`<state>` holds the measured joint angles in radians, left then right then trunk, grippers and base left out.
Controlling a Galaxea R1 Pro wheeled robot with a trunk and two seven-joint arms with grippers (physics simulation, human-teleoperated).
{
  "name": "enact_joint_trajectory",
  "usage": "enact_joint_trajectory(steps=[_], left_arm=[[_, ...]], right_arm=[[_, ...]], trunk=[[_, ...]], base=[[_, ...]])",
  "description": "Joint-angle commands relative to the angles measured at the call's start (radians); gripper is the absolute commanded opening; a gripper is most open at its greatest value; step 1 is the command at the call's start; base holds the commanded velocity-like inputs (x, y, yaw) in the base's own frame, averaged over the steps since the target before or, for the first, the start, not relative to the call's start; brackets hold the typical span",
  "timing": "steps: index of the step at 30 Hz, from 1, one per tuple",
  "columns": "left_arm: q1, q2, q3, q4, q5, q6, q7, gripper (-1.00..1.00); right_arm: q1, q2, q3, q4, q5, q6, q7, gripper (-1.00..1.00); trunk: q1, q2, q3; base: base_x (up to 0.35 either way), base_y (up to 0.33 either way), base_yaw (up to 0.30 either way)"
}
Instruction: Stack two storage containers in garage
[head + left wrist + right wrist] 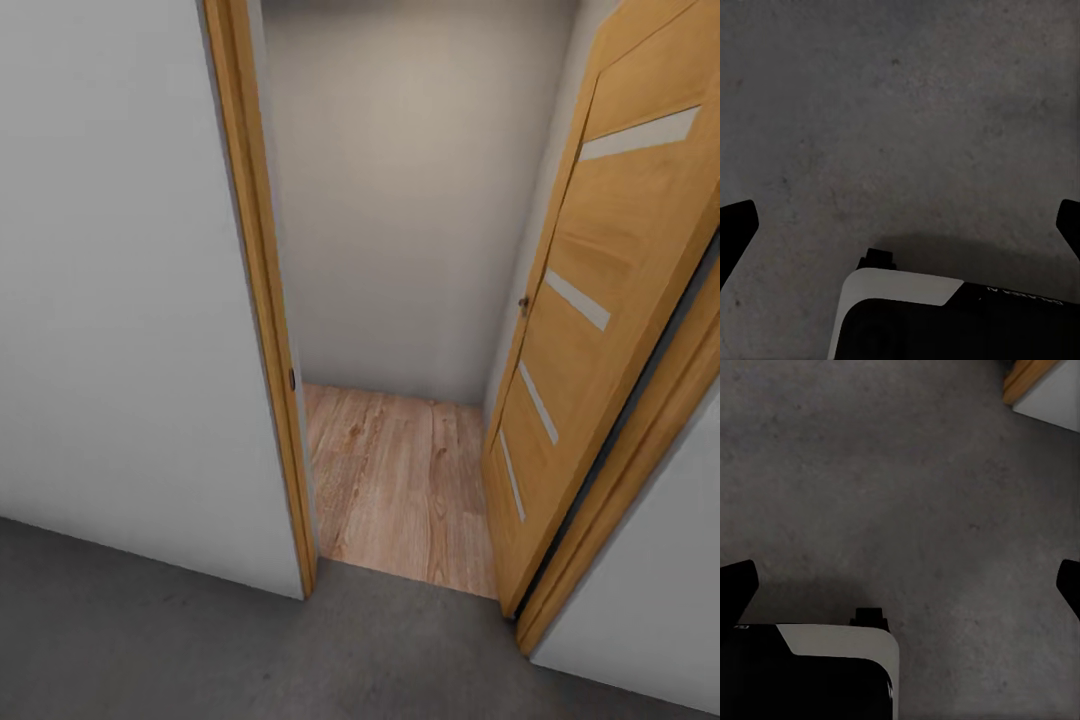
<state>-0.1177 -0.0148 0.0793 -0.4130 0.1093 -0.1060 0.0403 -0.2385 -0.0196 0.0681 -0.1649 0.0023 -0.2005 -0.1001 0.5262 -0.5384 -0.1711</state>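
The two storage containers are out of view. I stand on the dark grey concrete floor (200,640), facing an open doorway. In the left wrist view my left gripper (904,225) hangs open over the bare concrete, its dark fingertips (736,225) far apart with nothing between them. In the right wrist view my right gripper (904,585) is open the same way above the concrete floor (907,472), also empty.
A wooden door frame (265,300) borders a pale wall (120,300) at left. The wooden door (600,330) with pale slats stands swung open at right. Beyond the threshold lies light wood plank flooring (400,480) ending at a grey wall. My black-and-white base (945,322) shows below the left gripper.
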Motion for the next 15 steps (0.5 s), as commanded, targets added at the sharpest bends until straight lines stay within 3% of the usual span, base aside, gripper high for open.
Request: enact_joint_trajectory(steps=[1, 15], left_arm=[[-0.001, -0.001, 0.002, 0.0, 0.009, -0.003, 0.0, 1.0], [-0.001, -0.001, 0.002, 0.0, 0.009, -0.003, 0.0, 1.0]], right_arm=[[-0.001, 0.0, 0.007, 0.001, 0.001, -0.002, -0.006, 1.0], [-0.001, 0.0, 0.01, 0.001, 0.007, -0.002, 0.004, 1.0]], trunk=[[0.0, -0.001, -0.002], [0.0, -0.001, 0.001]], base=[[0.0, 0.0, -0.009], [0.0, 0.0, -0.001]])
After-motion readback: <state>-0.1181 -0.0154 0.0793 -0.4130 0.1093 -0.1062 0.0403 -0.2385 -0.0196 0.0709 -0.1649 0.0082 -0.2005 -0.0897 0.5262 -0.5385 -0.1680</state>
